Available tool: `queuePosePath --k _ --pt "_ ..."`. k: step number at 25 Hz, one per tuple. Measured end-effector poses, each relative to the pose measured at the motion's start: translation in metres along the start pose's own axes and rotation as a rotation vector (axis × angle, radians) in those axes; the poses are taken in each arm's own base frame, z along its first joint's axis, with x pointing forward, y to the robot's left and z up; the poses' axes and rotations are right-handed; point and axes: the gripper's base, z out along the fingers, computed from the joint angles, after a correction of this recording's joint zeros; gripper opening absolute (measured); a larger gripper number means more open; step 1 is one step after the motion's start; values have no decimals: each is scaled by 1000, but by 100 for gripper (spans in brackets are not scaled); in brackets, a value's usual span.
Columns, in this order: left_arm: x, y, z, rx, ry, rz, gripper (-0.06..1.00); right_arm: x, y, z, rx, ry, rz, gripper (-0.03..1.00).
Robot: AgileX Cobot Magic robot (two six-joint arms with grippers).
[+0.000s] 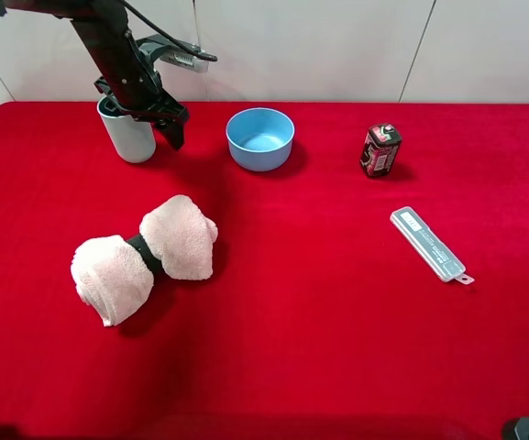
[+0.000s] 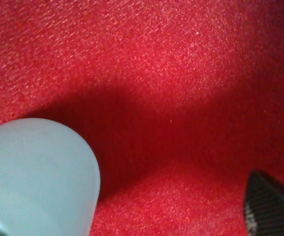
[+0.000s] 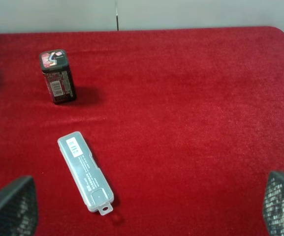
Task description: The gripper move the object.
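Cup, tall white-grey plastic tumbler [image 1: 128,136], is standing upright at the far left of the red cloth table [image 1: 337,348]. The black clawed left gripper [image 1: 149,119] is hanging spread at its rim, gripping nothing, one finger [image 1: 174,128] just beside it.

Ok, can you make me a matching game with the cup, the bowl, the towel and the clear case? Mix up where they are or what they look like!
Things
1. white-grey cup
2. light-blue bowl
3. pink towel
4. clear plastic case

Clues
A. rolled up, with a black band round its middle
B. lying flat on the right side of the red table
C. standing upright at the back left, right by the left gripper
D. empty, at the back near the middle

Pairs: 1-C, 2-D, 3-A, 4-B
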Motion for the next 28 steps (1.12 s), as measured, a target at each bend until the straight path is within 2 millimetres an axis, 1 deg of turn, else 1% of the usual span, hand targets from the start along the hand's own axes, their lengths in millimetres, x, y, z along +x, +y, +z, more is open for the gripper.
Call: queuePosePath --k 6,14,15,16,17,19,28 --pt "0 0 0 -1 0 0 50 0 0 0 0 0 0 69" --pt "0 1 0 -10 -4 8 16 0 0 0 0 0 0 69" --pt "-1 2 -1 -12 -7 8 10 0 0 0 0 0 0 69" --pt "-1 3 -2 -19 -13 9 7 0 0 0 0 0 0 69" --pt "-1 3 -2 -22 -16 11 5 0 0 0 0 0 0 69" --pt "-2 4 -2 -23 -18 12 4 0 0 0 0 0 0 69" --pt "-2 4 -3 -24 -18 13 4 0 0 0 0 0 0 69"
